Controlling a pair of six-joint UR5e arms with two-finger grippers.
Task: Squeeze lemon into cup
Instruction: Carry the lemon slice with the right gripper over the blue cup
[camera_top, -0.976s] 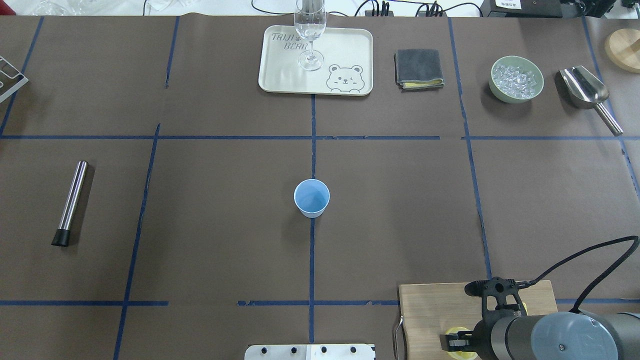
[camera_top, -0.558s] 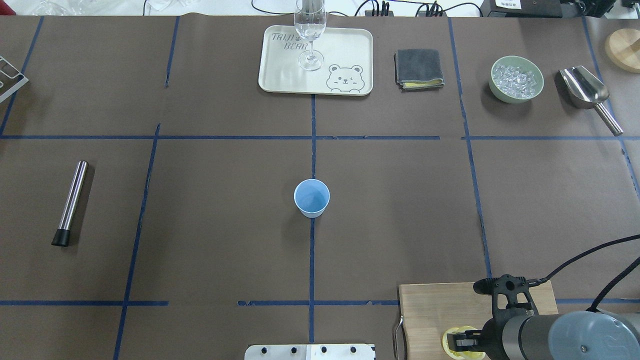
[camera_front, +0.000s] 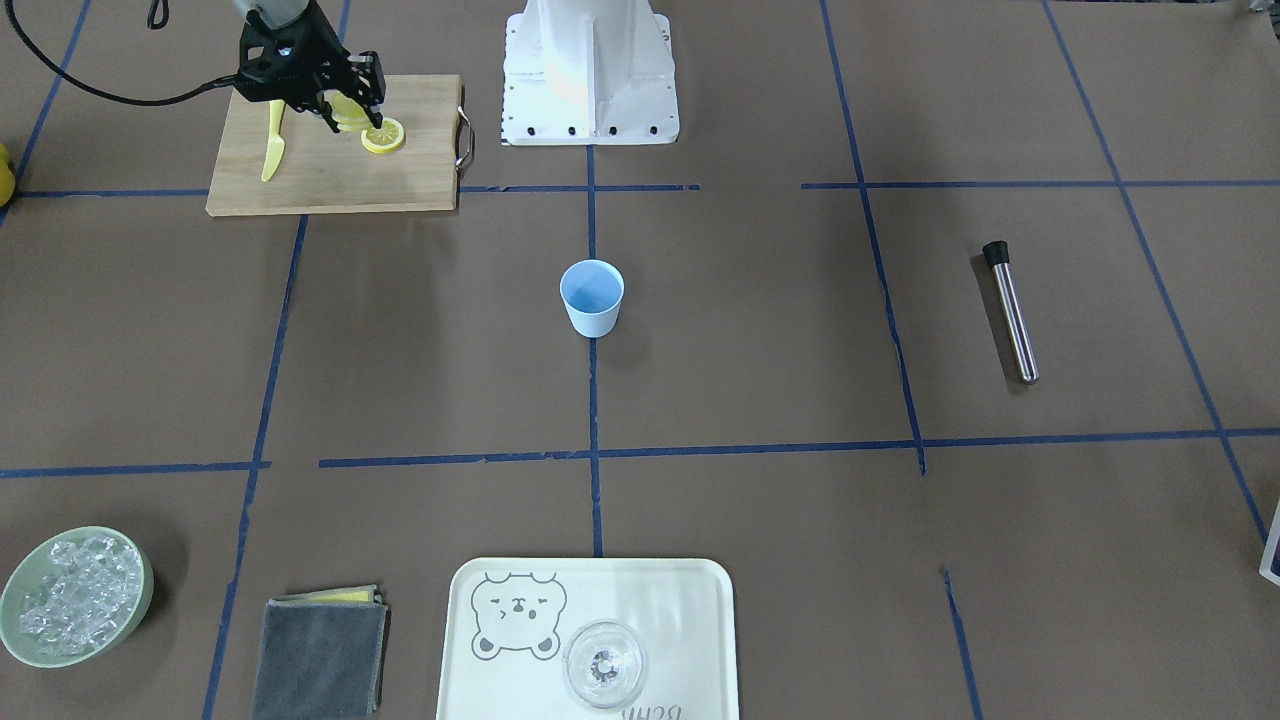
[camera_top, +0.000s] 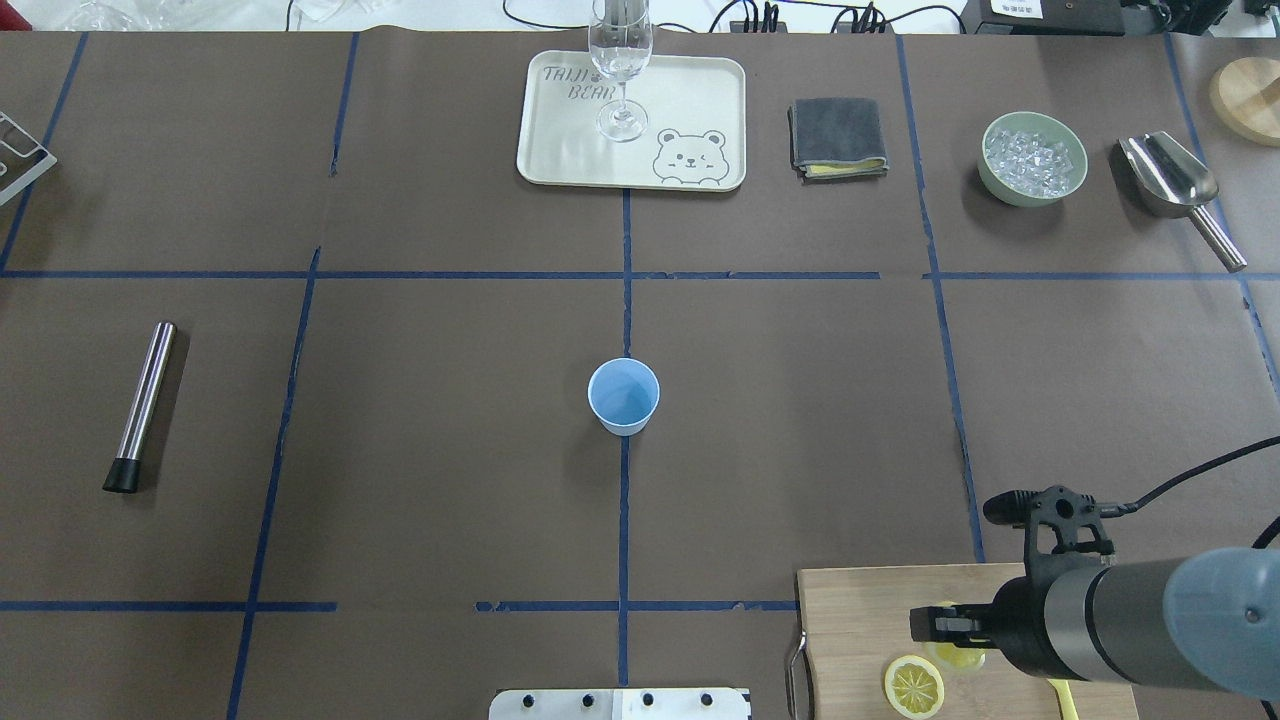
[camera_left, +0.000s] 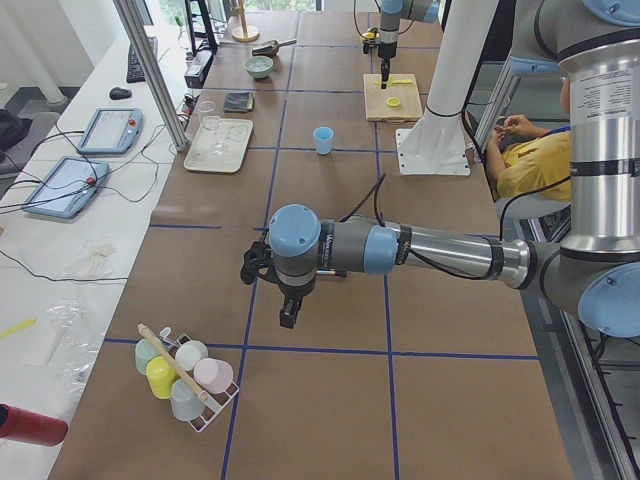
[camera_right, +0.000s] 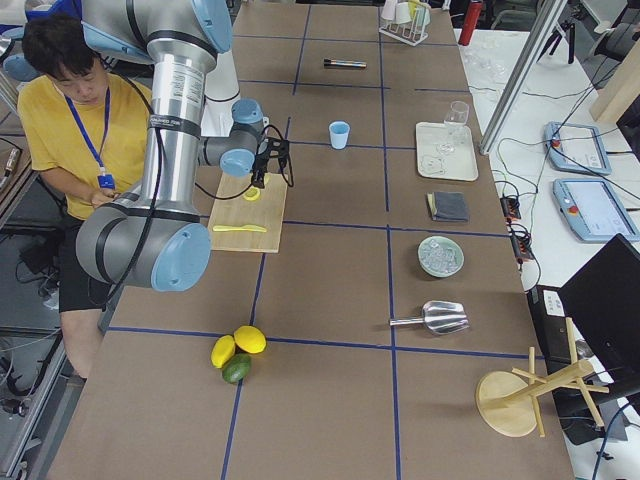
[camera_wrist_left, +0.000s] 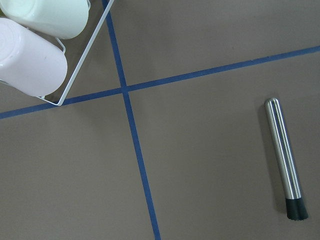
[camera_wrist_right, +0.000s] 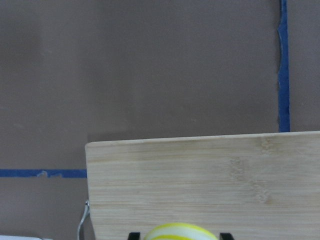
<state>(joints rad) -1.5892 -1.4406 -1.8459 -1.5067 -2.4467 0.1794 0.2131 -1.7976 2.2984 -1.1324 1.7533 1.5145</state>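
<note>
Lemon (camera_wrist_right: 178, 231): one slice is hanging over the board (camera_top: 860, 620) in the right claw (camera_front: 340, 112), its twin (camera_top: 913, 686) lying flat beside; cup (camera_top: 623, 395) is standing well apart at desk (camera_top: 400, 450) centre. Carrying step is calling for a firm, unsqueezing hold until the slice is over the cup's mouth. Claw is pinching the slice narrowly, touching nothing else; left claw (camera_left: 287, 318) is empty, but whether open or closed cannot be told.

Most of lemon (camera_wrist_right: 173, 232) past bottom edge.

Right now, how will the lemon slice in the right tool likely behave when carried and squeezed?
The lemon slice looks thin, so probably light and floppy. Its cut faces may be slippery in the right tool. Squeezed, it would likely fold.
</note>
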